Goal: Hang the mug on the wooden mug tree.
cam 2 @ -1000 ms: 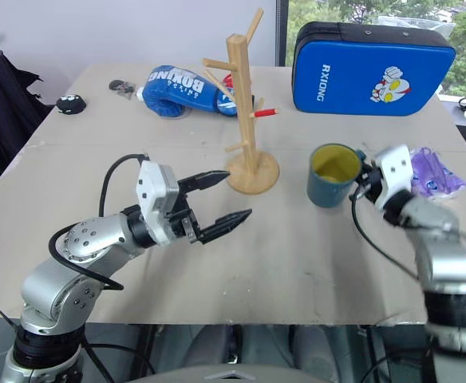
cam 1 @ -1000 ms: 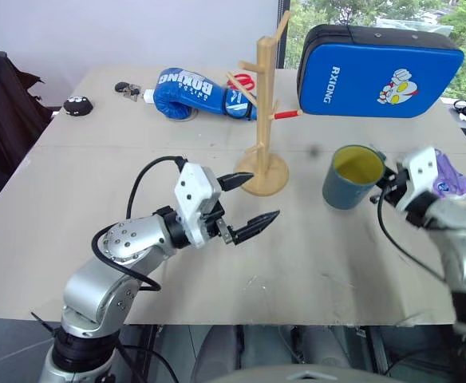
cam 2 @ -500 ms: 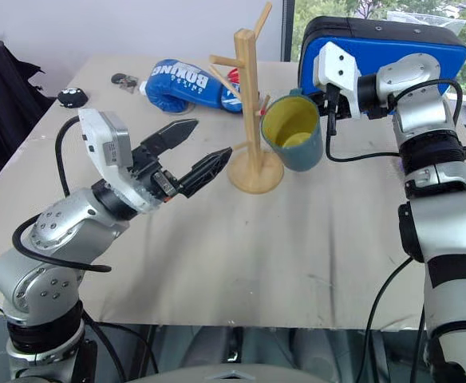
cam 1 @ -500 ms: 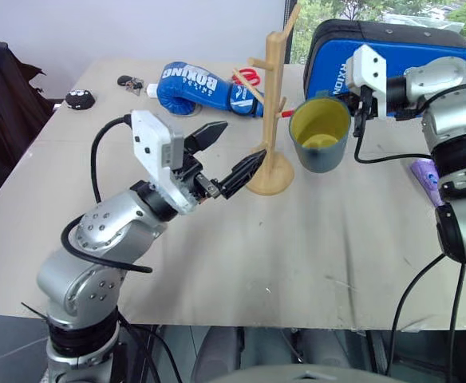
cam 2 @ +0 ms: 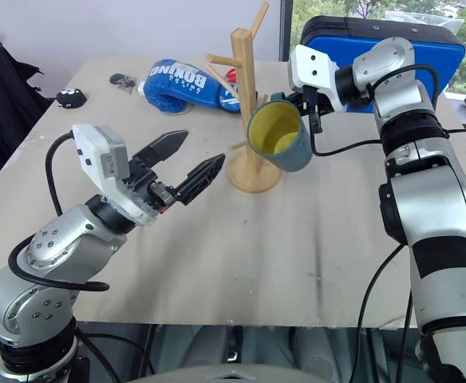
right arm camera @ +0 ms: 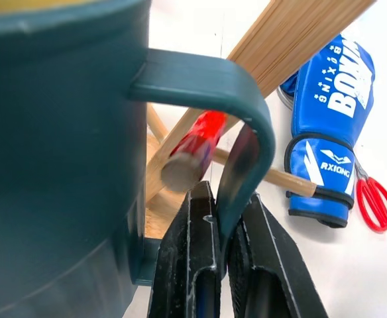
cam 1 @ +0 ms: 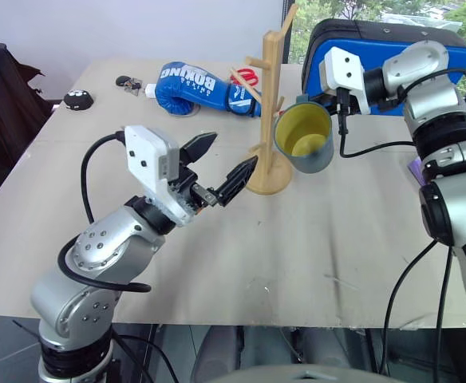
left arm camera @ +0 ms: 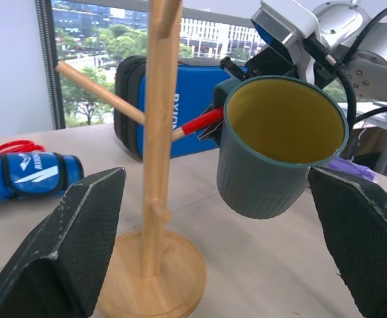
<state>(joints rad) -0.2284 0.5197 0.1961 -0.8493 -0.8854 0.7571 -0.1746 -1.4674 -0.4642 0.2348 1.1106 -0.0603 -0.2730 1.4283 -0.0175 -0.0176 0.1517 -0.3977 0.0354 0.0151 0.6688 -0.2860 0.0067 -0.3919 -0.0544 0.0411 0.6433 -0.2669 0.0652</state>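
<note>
While the right gripper [right arm camera: 223, 265] pinches its loop handle, we judge the teal ceramic mug [cam 1: 305, 142], centre-right, rigid, breakable; left gripper [cam 1: 221, 163] gapes empty.

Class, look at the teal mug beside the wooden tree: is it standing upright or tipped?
Tipped. The mug is off the table, its yellow inside facing the camera, held by the handle in the right tool.

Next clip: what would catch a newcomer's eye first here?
The teal mug, lifted off the table, tipped to show its yellow inside, right beside the wooden mug tree. The right hand pinches its handle, with a red-tipped peg at the loop. The left hand waits open on the tree's other side; a blue boxing glove and pad lie behind.
</note>
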